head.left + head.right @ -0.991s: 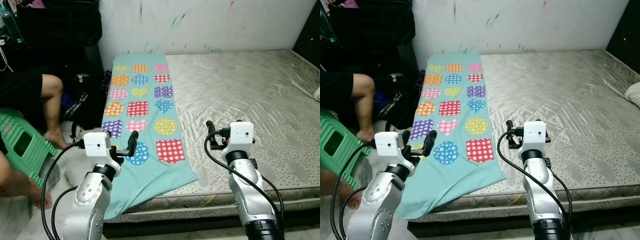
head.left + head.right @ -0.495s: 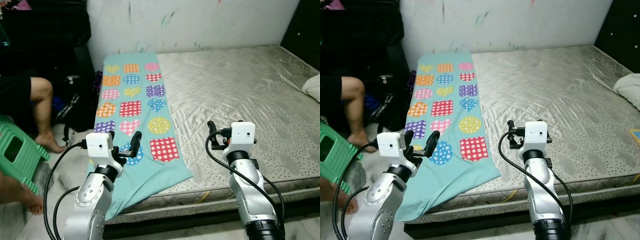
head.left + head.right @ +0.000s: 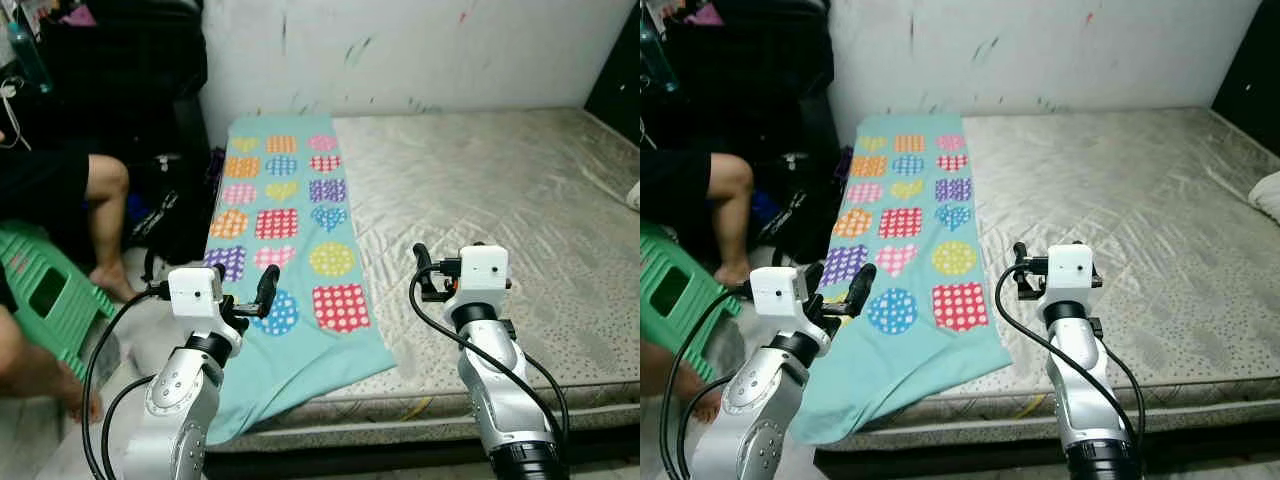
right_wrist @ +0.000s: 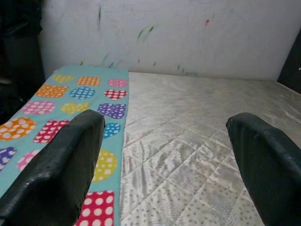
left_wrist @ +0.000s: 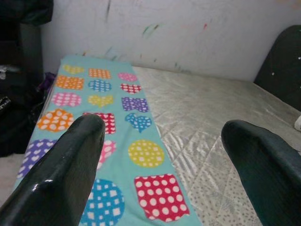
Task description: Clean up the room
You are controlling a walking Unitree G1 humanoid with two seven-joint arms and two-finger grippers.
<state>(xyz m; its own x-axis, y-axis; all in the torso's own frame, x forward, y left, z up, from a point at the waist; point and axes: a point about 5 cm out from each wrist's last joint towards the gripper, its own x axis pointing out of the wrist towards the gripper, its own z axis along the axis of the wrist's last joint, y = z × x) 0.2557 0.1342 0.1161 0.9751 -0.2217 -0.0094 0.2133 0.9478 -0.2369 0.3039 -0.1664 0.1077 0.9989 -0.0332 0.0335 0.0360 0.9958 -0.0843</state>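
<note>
Room: we face a bare mattress (image 3: 500,200) against a white wall (image 3: 420,50) streaked with paint marks.
Blanket: we see a teal blanket (image 3: 290,240) printed with dotted hearts, circles and squares, lying flat along the mattress's left side; its near end hangs over the front edge of the mattress.
Left gripper: our left gripper (image 5: 164,155) hovers above the blanket's near end, the jaws wide apart and holding nothing.
Right gripper: our right gripper (image 4: 164,155) hangs over the bare mattress just right of the blanket, the jaws also spread wide and empty.
Person: we see a person's bare legs (image 3: 105,215) on our left, beside the bed.
Stool: a green plastic stool (image 3: 45,295) stands on the floor on our left, near the legs.
Bags: dark bags (image 3: 170,215) sit on the floor between the legs and the mattress; we cannot tell what is in them.
Bottle: a bluish bottle (image 3: 28,55) stands at the far left.
Far right: a bit of white fabric (image 3: 1268,195) lies at the mattress's right edge.
</note>
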